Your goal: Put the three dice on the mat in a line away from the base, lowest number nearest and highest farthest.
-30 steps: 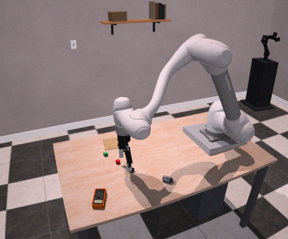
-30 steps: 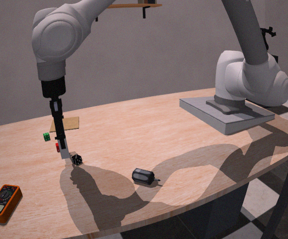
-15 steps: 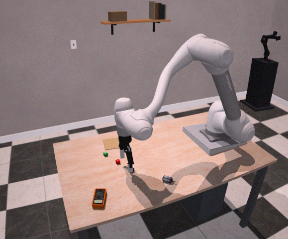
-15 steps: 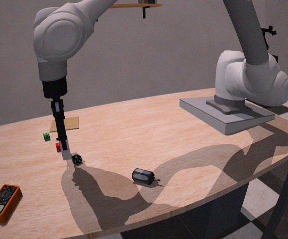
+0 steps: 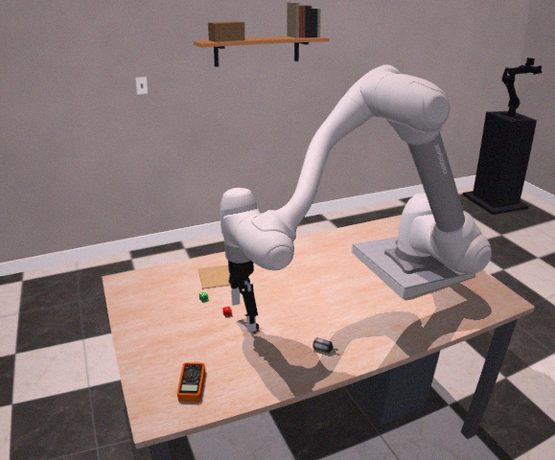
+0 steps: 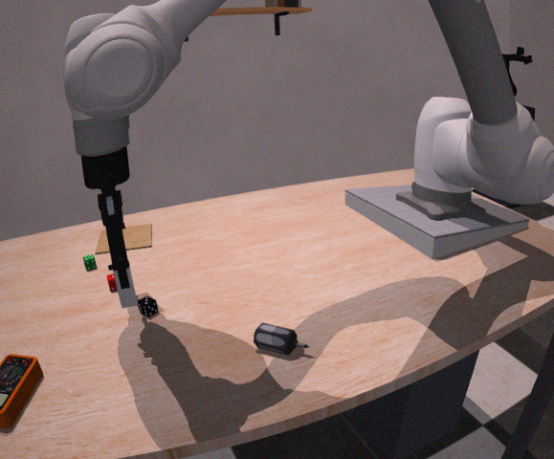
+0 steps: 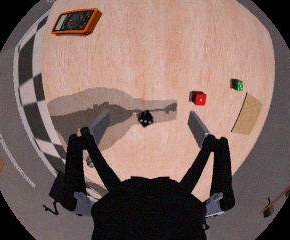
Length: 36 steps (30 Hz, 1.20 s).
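We see our gripper [image 7: 147, 122] spread fully wide and holding nothing, its fingers straddling the black die [image 7: 145, 119] on the table [image 6: 286, 256]; the red die [image 7: 199, 98] and green die [image 7: 236, 84] lie off the mat [image 7: 248, 115].

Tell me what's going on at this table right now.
A white robot arm has its end effector lowered over a black die, fingers wide open on either side and holding nothing. The red die and green die sit on the wooden table nearby. None of the three dice is on the tan mat yet. A multimeter lies off to one side.
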Each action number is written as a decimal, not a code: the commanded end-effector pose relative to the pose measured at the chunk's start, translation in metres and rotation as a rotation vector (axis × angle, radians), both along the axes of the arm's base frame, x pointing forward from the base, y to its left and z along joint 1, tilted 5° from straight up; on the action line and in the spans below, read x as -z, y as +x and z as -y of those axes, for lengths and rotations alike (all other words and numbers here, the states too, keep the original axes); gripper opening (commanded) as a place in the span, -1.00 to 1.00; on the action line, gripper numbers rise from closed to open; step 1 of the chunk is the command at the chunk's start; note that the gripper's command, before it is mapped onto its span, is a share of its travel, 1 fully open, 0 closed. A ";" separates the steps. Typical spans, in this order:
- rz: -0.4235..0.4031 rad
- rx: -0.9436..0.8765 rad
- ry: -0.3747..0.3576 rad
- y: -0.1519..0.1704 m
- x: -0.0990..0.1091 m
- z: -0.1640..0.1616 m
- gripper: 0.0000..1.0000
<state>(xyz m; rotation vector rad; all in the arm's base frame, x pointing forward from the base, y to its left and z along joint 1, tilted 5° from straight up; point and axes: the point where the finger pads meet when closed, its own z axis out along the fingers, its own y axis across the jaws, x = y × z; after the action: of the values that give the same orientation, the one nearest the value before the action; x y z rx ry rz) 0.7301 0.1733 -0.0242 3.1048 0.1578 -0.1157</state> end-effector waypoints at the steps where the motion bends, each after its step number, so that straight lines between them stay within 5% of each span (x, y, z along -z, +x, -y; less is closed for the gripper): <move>1: 0.001 0.000 0.001 0.001 -0.001 0.000 1.00; 18: 0.001 0.000 0.001 0.001 -0.006 0.000 1.00; 30: 0.001 0.000 0.001 0.006 -0.077 -0.003 1.00; 36: 0.001 0.000 0.001 0.007 -0.089 -0.003 1.00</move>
<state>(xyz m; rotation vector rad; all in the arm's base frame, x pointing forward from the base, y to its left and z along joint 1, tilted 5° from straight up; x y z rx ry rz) 0.7363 0.1762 0.0603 3.1048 0.1579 -0.1151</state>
